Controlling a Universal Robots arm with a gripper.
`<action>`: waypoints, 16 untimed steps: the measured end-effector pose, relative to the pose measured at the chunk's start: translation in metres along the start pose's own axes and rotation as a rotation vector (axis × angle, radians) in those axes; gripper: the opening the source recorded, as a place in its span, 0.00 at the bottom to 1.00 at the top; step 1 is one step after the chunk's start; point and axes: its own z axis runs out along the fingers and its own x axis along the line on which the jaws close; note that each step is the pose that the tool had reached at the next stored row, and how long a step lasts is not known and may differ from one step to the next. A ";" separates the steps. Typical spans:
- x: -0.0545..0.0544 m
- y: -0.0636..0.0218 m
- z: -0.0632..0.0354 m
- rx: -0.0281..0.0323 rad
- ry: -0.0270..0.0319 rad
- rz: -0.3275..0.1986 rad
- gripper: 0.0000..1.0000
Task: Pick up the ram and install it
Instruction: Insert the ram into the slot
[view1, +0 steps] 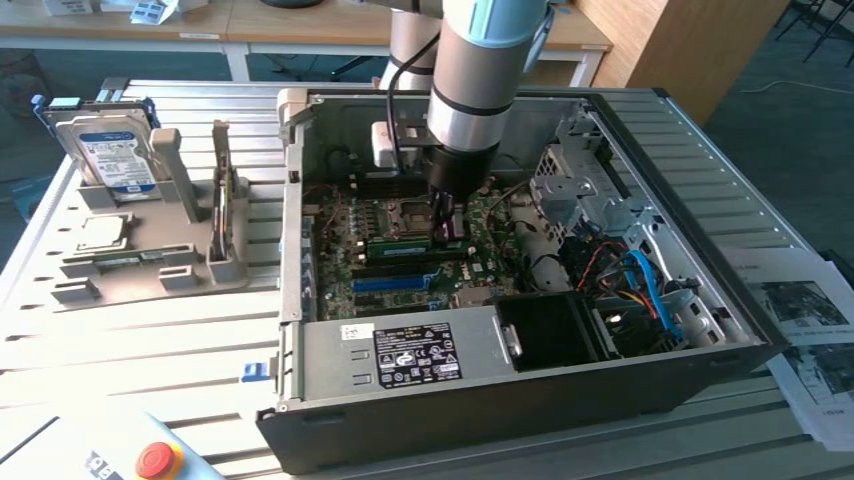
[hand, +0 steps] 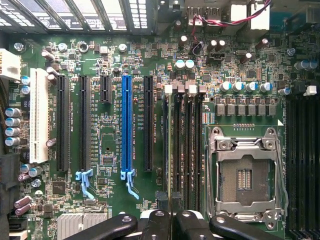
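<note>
The ram (hand: 172, 150) is a slim green stick seen edge-on in the wrist view, running along the black memory slots (hand: 191, 150) beside the empty processor socket (hand: 245, 175). My gripper (hand: 172, 222) is shut on one end of it, black fingers (hand: 155, 222) on either side. In the exterior view the gripper (view1: 450, 228) reaches down into the open computer case (view1: 300, 330). There the ram (view1: 400, 243) lies low against the motherboard, just below the socket (view1: 400, 212). I cannot tell whether it sits in a slot.
A grey holder (view1: 187, 270) at the exterior view's left carries a silver hard drive (view1: 114, 150) and a small square processor chip (view1: 104, 232). Inside the case are a power supply (view1: 400, 355), drive cages (view1: 587, 190) and blue cables (view1: 647, 285). Papers (view1: 801, 310) lie on the right, a red button (view1: 158, 460) at the front.
</note>
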 end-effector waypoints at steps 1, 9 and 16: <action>0.000 0.0000 0.0000 0.0000 0.0000 0.000 0.12; 0.000 -0.0007 0.0000 -0.0082 0.0001 0.000 0.12; 0.000 -0.0014 -0.0001 -0.0189 0.0004 0.001 0.12</action>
